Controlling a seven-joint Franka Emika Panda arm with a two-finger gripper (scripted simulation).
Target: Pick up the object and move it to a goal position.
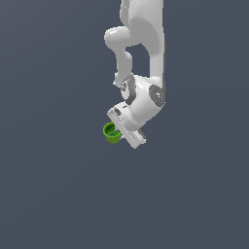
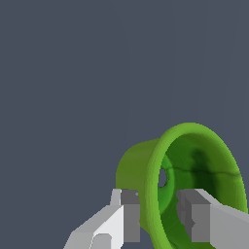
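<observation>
Wrist view: hand straddles the green cup's rim; nothing visible inside.

We see flat, even simulator light on a dull grey-blue backdrop, without glare or cast shadows; soft shading rounds the white arm, and edges look slightly pixelated.

Single white Panda arm descending from the upper edge of the exterior view, its links folded at an elbow and ending in a rounded wrist housing with grey joint caps. The tool sits below the wrist, its flat white body tilted toward the exterior view's left. In the wrist view, the tool's two grey-tipped fingers are open around the rim wall of the green cup, one finger outside, one inside.
</observation>
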